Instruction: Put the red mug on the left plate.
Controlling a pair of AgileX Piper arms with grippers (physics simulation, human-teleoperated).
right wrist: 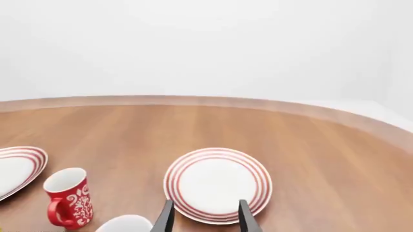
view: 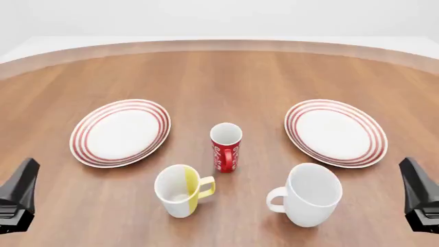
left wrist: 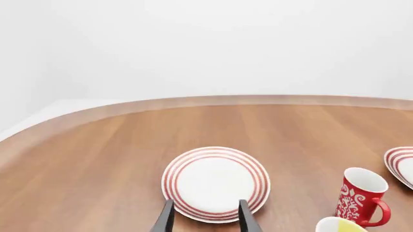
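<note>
Two ringed plates, three mugs, two grippers. Red mug [view: 225, 146] upright mid-table, between left plate [view: 121, 132] and right plate [view: 335, 132], touching neither. Nearer: yellow-striped mug [view: 180, 190] at left, big white mug [view: 311, 194] at right. Left gripper [left wrist: 205, 217] and right gripper [right wrist: 204, 216] spread apart, empty, cut off by frame edges.

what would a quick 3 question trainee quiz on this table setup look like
1. True or false: the red mug already stands on the left plate.
2. Which mug lies nearest the red mug? A) yellow-striped mug B) big white mug
3. Fill in: both grippers' jaws are ____ and hold nothing.

Key
1. False; it stands on the table, between the two plates.
2. A
3. Open: left gripper, right gripper.
</note>
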